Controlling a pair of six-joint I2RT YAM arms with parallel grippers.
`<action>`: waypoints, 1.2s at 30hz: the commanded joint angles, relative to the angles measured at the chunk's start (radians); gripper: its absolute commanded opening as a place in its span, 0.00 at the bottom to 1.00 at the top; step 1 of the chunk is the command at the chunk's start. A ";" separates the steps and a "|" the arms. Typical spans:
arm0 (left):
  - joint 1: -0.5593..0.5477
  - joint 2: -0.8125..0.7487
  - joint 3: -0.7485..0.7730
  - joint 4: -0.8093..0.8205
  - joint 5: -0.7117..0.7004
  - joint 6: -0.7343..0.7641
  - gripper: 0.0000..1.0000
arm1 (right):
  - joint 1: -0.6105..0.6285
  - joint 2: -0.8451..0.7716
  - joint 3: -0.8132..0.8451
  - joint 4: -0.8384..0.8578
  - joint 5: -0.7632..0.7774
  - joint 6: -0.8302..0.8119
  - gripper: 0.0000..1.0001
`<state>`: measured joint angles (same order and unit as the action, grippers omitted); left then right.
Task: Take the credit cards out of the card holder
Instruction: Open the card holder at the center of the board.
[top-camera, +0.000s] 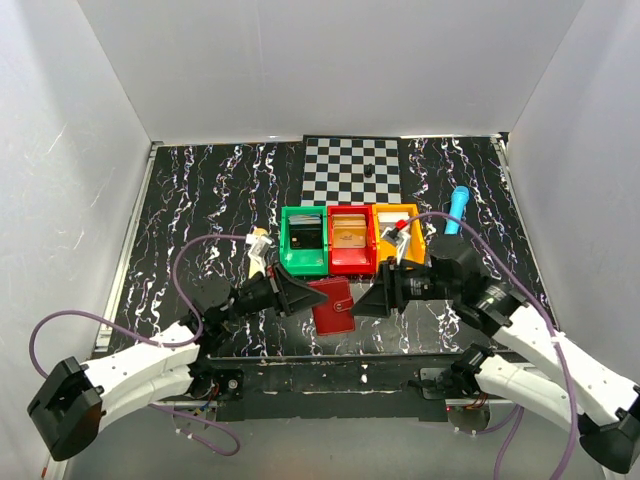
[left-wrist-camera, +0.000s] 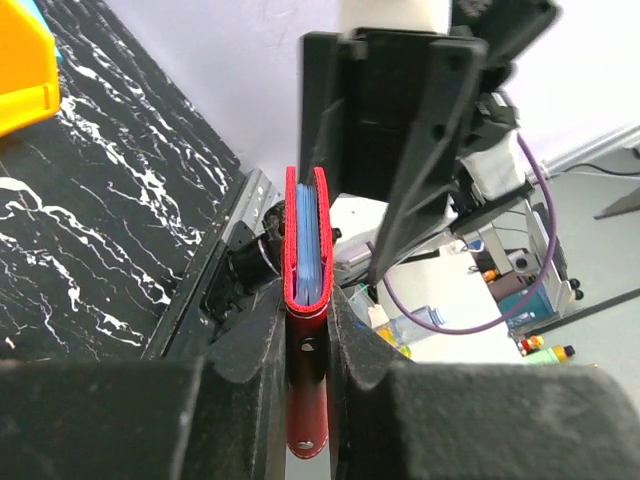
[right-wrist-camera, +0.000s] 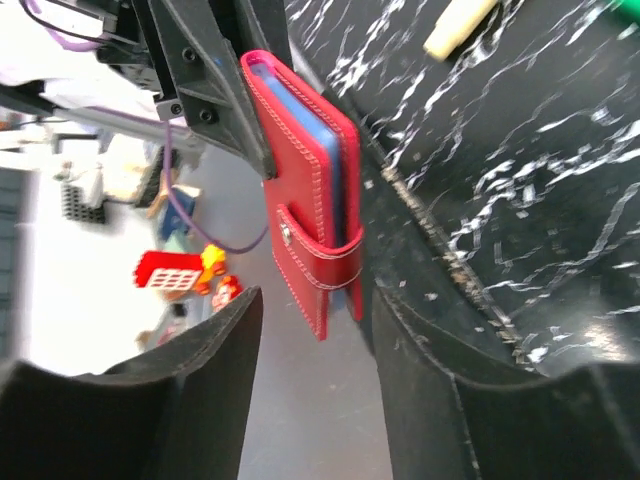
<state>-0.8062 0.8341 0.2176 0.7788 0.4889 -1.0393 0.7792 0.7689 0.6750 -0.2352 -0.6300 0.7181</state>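
Note:
The card holder (top-camera: 332, 303), a dark red bifold case, hangs closed above the table's near edge between the two arms. My left gripper (top-camera: 305, 297) is shut on it. In the left wrist view the black fingers (left-wrist-camera: 240, 340) press both covers of the card holder (left-wrist-camera: 307, 250), edge up. Pale blue layers show between the covers; whether they are credit cards I cannot tell. My right gripper (top-camera: 362, 300) faces it from the right. In the right wrist view my right gripper (right-wrist-camera: 318, 300) is open, and the card holder (right-wrist-camera: 305, 200), strap snapped shut, hangs just beyond the fingertips, touching neither.
Green bin (top-camera: 303, 240), red bin (top-camera: 351, 238) and orange bin (top-camera: 397, 232) stand in a row behind the holder, each with small items inside. A checkered board (top-camera: 352, 168) lies farther back. A blue flashlight-like object lies at the right, a cream object (top-camera: 259, 245) at the left.

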 joint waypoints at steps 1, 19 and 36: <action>0.001 -0.035 0.195 -0.405 -0.059 0.096 0.00 | -0.003 -0.072 0.196 -0.330 0.225 -0.233 0.60; -0.162 0.188 0.670 -1.233 -0.685 0.131 0.00 | 0.519 0.236 0.542 -0.660 1.485 -0.121 0.89; -0.238 0.269 0.836 -1.317 -0.733 0.058 0.00 | 0.523 0.368 0.595 -0.504 1.225 -0.149 0.70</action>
<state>-1.0203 1.1007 1.0039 -0.4927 -0.1936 -0.9512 1.2942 1.1240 1.2137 -0.7330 0.5892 0.5461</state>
